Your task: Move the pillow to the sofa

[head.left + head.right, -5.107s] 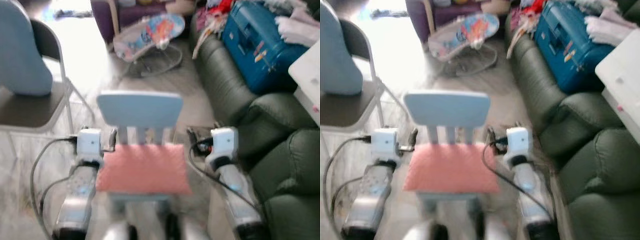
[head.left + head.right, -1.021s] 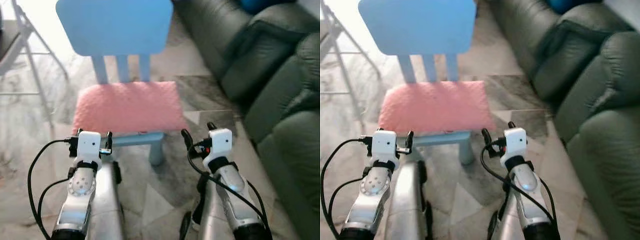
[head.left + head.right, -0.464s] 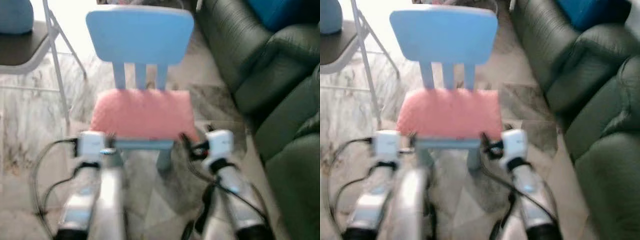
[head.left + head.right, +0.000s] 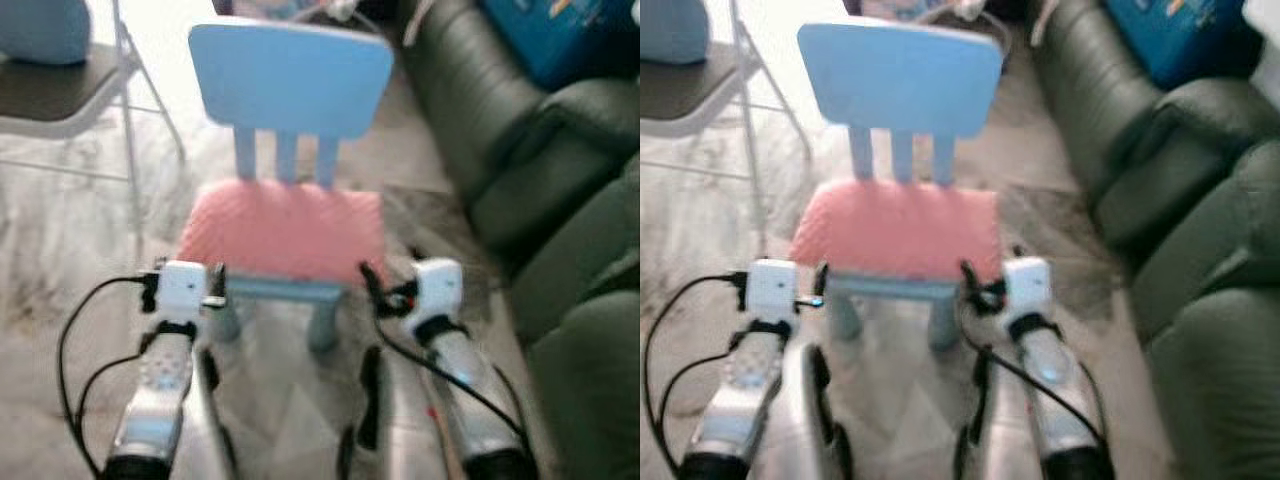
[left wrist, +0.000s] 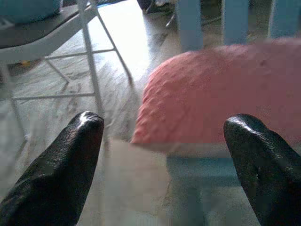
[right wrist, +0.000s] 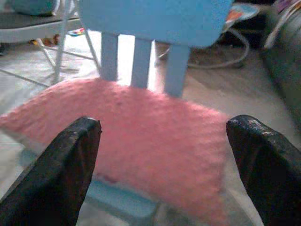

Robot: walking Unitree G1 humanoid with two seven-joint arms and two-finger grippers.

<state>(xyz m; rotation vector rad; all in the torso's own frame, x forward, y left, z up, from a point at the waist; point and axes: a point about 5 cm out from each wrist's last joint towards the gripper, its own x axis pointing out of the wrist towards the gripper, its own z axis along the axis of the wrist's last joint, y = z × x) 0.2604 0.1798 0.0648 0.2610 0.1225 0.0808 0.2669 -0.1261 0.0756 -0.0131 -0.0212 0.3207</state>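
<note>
Two silver arms are seen reaching toward a small blue chair (image 4: 290, 75), on whose seat a pink pillow (image 4: 283, 233) lies flat, covering nearly the whole seat. The left tool (image 5: 164, 141) is held just short of the pillow's front left corner, its two black fingers (image 5: 70, 160) spread wide with nothing between them. The right tool (image 6: 162, 146) is held in front of the pillow's right side, its fingers (image 6: 256, 160) likewise spread wide and empty. Neither tool is seen touching the pillow. A dark green sofa (image 4: 520, 170) stands to the right of the chair, well apart from the pillow, with a blue case (image 4: 560, 40) resting on it farther back. A folding metal chair (image 4: 90, 95) stands to the left on the pale marbled floor (image 4: 60, 250). The head views are slightly blurred.
</note>
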